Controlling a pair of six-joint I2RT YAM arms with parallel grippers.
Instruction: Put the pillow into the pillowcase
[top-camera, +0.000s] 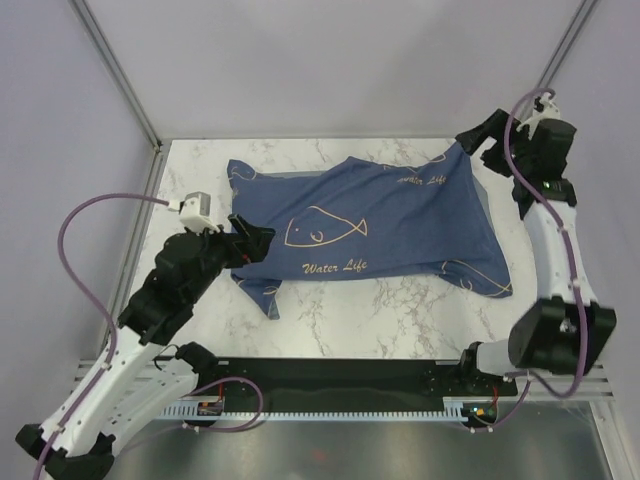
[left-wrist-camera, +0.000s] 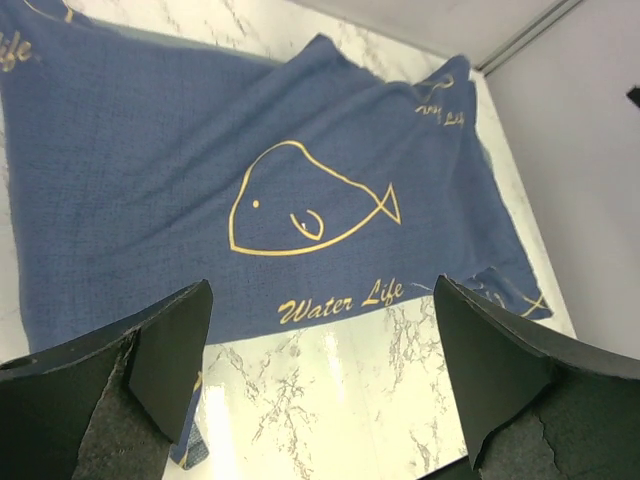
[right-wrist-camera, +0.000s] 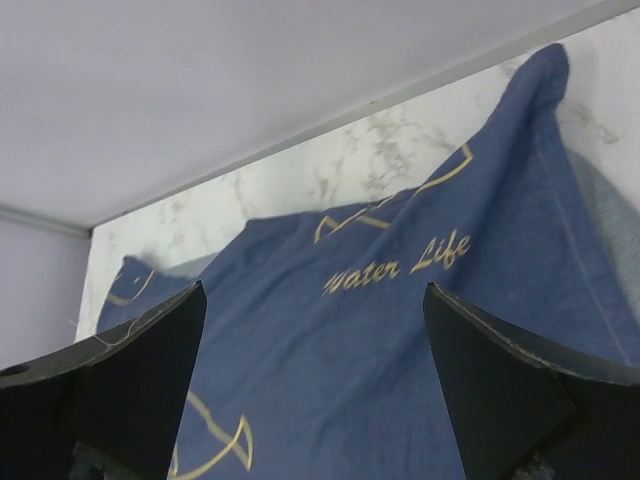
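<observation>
At the pillowcase's (top-camera: 370, 225) 2 ends, the left tool (left-wrist-camera: 320, 300) and right tool (right-wrist-camera: 312, 295) gape wide, gripping nothing.

Blue fish-print pillowcase (top-camera: 370, 225) on a white marble table (top-camera: 400, 310).
The pillowcase is denim blue, printed with yellow outline fish and yellow "Water Life" script; a paler grey-blue lining (right-wrist-camera: 612, 225) shows along its right edge. The table is white with thin grey veins. The left gripper (left-wrist-camera: 320, 290) and right gripper (right-wrist-camera: 314, 292) are matt black, on arms (top-camera: 100, 400) that are part black, part white. Purple cables (top-camera: 75, 225) loop along both arms. The walls (top-camera: 330, 60) are pale lilac-grey; a black strip (top-camera: 340, 375) lines the near edge.
</observation>
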